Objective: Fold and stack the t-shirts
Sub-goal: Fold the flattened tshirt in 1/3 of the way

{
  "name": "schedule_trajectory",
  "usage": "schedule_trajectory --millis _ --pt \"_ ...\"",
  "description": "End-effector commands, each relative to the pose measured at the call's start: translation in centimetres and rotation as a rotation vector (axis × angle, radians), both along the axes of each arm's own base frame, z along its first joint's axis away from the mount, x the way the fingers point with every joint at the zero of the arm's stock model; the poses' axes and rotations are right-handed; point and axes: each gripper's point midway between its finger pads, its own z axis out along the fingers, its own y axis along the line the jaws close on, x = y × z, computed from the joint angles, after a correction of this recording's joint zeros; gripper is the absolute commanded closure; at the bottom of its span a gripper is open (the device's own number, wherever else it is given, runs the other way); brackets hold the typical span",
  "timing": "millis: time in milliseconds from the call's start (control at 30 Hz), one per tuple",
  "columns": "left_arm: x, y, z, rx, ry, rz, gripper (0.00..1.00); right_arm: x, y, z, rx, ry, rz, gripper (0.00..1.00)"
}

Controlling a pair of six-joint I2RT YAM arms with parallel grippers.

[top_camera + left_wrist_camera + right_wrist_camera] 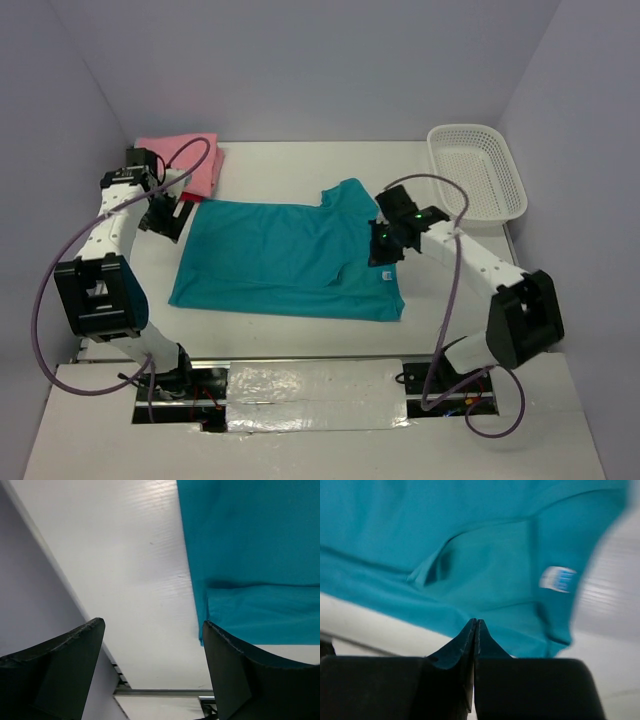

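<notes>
Limp teal shirt [280, 255], likely best pinched at corners; left end effector [153, 624] released beside it, right end effector [475, 622] clenched over it.

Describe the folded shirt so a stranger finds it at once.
Take the white table and go to its far left corner. There lies the pink shirt, folded small. The teal shirt near it is spread flat mid-table; the basket sits far right.
</notes>
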Motion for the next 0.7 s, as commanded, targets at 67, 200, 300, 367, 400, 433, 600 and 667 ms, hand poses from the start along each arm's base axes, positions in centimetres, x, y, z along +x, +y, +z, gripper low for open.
schedule_trajectory --millis 67,200,300,367,400,433,600,667 --pt "-1.5 -1.4 -4.7 -0.104 0.133 0.049 0.1 -3.8 7.4 -5.6 0.097 0.217 0.194 1.0" --pt "-2.1 -1.3 -5.9 -0.095 0.155 0.055 0.1 -3.5 10.4 -6.0 0.122 0.22 0.246 1.0" --pt "-2.5 -1.2 -6.3 -0.083 0.161 0.051 0.09 -2.4 11.1 -6.3 0.098 0.216 0.254 1.0" --pt "-2.7 -1.1 -6.4 -0.079 0.162 0.048 0.09 -2.0 10.9 -6.7 0.072 0.224 0.246 1.0" --pt "-2.8 -1.0 -6.4 -0.071 0.16 0.049 0.09 -2.0 10.9 -7.4 0.06 0.238 0.247 1.0" --pt "-2.8 -0.9 -6.5 -0.066 0.161 0.05 0.09 -1.9 10.9 -7.7 0.06 0.244 0.25 1.0" --pt "-2.8 -0.6 -6.6 -0.05 0.159 0.051 0.09 -0.4 12.0 -8.2 0.058 0.245 0.267 1.0" --pt "-2.7 -0.5 -6.6 -0.044 0.157 0.054 0.09 0.9 12.6 -8.0 0.047 0.23 0.275 1.0"
